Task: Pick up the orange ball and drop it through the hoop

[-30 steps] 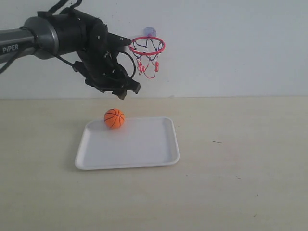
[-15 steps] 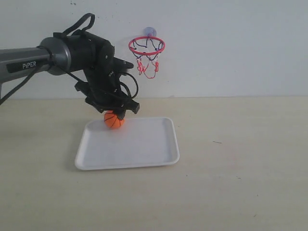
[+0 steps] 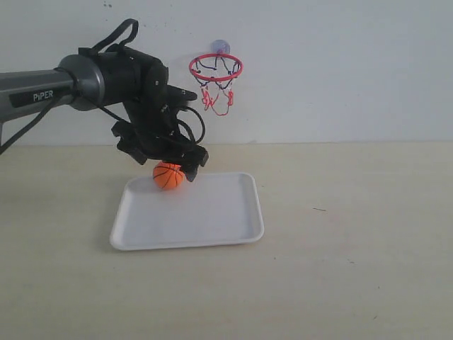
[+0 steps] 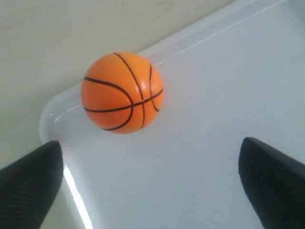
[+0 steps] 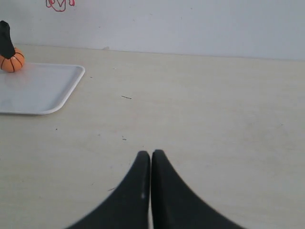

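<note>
The orange ball point(image 3: 168, 176) point(image 4: 122, 92) point(image 5: 11, 60) rests in the back left corner of a white tray point(image 3: 212, 212). My left gripper point(image 3: 178, 164) point(image 4: 150, 160) hovers just above the ball, open, its two black fingers point(image 4: 33, 176) wide apart with only bare tray between them. The ball lies a little beyond the fingertips, untouched. The hoop point(image 3: 216, 67), with a red ring and string net, hangs on the wall above and right of the ball. My right gripper point(image 5: 150, 155) is shut and empty over bare table, out of the exterior view.
The white tray point(image 5: 43, 88) holds nothing but the ball. A beige tabletop point(image 3: 354, 234) spreads to the right of it and in front. The white wall point(image 3: 340, 71) stands directly behind the tray.
The left arm dropped from beside the hoop down to the ball over the last second. In the last half second it barely shifted. The ball has not moved.
</note>
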Robot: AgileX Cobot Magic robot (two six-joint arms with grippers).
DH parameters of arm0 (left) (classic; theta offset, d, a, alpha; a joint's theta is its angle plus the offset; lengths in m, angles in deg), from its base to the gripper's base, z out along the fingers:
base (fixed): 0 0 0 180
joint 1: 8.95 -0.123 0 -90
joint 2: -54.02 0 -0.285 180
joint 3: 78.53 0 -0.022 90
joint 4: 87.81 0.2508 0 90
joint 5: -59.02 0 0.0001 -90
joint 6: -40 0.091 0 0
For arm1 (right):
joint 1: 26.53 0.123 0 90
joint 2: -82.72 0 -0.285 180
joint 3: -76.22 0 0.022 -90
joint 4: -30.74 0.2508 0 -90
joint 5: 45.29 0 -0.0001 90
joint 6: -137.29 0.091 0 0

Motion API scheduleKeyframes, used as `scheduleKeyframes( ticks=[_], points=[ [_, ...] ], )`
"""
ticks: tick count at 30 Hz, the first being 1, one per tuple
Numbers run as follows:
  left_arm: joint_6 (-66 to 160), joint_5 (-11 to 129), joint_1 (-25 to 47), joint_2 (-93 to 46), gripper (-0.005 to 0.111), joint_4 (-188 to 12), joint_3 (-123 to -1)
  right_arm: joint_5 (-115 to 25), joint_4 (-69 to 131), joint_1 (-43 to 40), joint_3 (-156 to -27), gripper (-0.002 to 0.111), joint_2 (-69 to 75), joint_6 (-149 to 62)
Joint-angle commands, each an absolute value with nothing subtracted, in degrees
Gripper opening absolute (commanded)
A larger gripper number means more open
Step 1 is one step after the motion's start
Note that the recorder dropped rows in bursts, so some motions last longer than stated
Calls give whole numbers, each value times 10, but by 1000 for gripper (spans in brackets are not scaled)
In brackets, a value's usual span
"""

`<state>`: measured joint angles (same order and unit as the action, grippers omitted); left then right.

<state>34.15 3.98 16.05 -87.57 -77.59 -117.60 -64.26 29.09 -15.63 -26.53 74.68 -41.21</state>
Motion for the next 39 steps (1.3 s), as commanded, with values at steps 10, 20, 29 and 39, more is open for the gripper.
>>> scheduleKeyframes(
  ticks=[10,20,29,39],
  points=[
    [354,58,125,-871,93,-835,-1190,-638,288,-153,-266,0,749,-414],
    [493,74,81,-875,93,-1018,-1228,-638,288,-153,-266,0,749,-414],
    [477,61,83,-926,93,-931,-1233,-639,288,-154,-266,0,749,-414],
    [476,85,83,-928,93,-956,-1233,-639,288,-154,-266,0,749,-414]
  ],
)
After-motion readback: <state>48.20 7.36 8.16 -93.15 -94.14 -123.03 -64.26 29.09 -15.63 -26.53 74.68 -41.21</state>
